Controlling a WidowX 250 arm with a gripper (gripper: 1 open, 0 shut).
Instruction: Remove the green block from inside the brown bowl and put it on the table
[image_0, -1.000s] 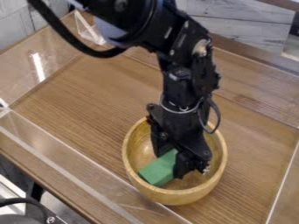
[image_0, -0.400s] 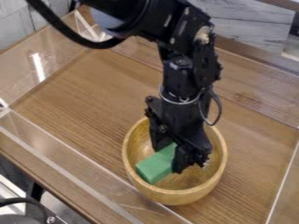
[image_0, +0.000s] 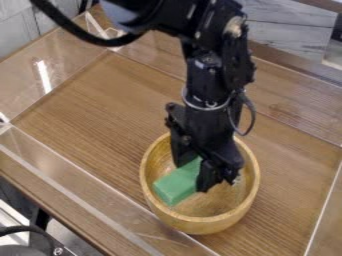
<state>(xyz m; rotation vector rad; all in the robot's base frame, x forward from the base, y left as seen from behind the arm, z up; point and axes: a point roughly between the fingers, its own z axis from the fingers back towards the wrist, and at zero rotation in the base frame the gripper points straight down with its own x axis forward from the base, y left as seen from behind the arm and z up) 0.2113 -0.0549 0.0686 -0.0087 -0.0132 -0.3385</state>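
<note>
Green block (image_0: 175, 187) sits in the left part of the bowl (image_0: 225, 206), lower middle of the frame, its upper end running in under the gripper (image_0: 195, 169). Camera view, the only one: over the last second the gripper has risen a little with the block between its fingers, and more of the green shows now than before, mostly toward the upper end. Block is still inside the rim, so not removed. Fingers look some way apart, one toward the left of the bowl, one right of centre, near the block's upper end; they are gripping it. Judging from this, block grasped and lift begun, clearing the rim and placing both left to do. Next: keep raising over the rim, then down onto the table (image_0: 96, 112). Risk: a grip on one end only could let it slip or tilt.
</note>
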